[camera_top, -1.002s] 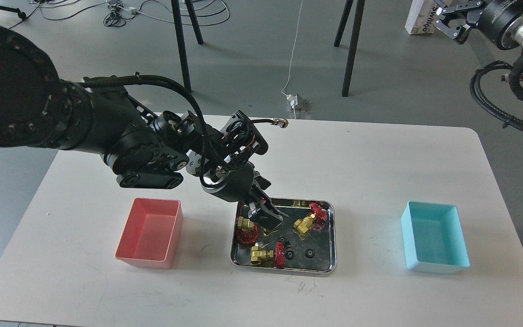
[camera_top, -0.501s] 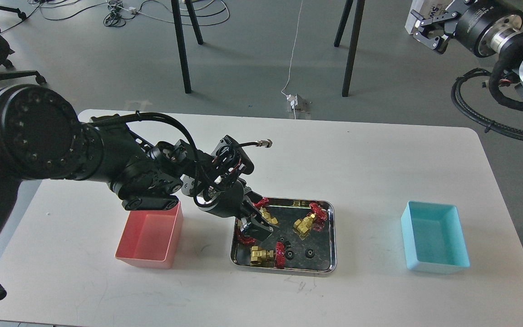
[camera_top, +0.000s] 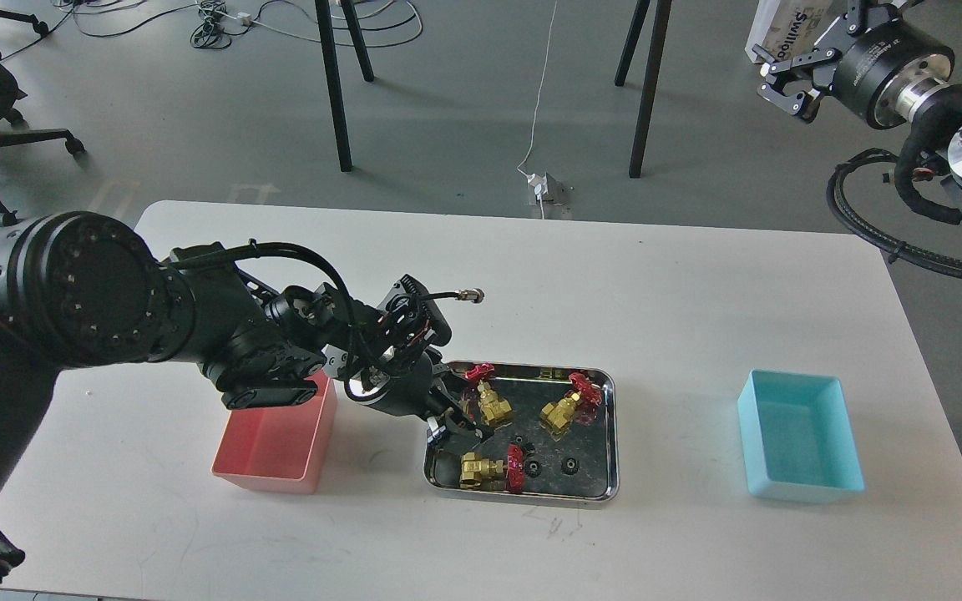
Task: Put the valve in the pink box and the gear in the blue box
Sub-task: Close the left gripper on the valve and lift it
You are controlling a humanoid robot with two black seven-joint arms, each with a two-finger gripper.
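Three brass valves with red handwheels show in the steel tray (camera_top: 613, 434): one at the back middle (camera_top: 493, 404), one at the back right (camera_top: 563, 412), one at the front left (camera_top: 485, 470). The fourth valve is hidden. Three tiny black gears (camera_top: 569, 465) lie at the tray's front middle. My left gripper (camera_top: 454, 431) is low over the tray's left end; its dark fingers cannot be told apart. The pink box (camera_top: 268, 455) stands left of the tray, its back edge under my left arm. The blue box (camera_top: 798, 442) stands at the right, empty. My right gripper (camera_top: 784, 77) is open, beyond the table.
A cable connector (camera_top: 471, 295) sticks out from my left wrist above the tray. Chair and table legs, a floor socket (camera_top: 546, 189) and cables lie beyond the table's far edge. Black hoses hang off the right arm at the far right.
My left arm has dropped and drawn back to the left, bringing the gripper down over the tray's left end. The left valve is now covered and the back-middle valve uncovered. My right gripper shifted left.
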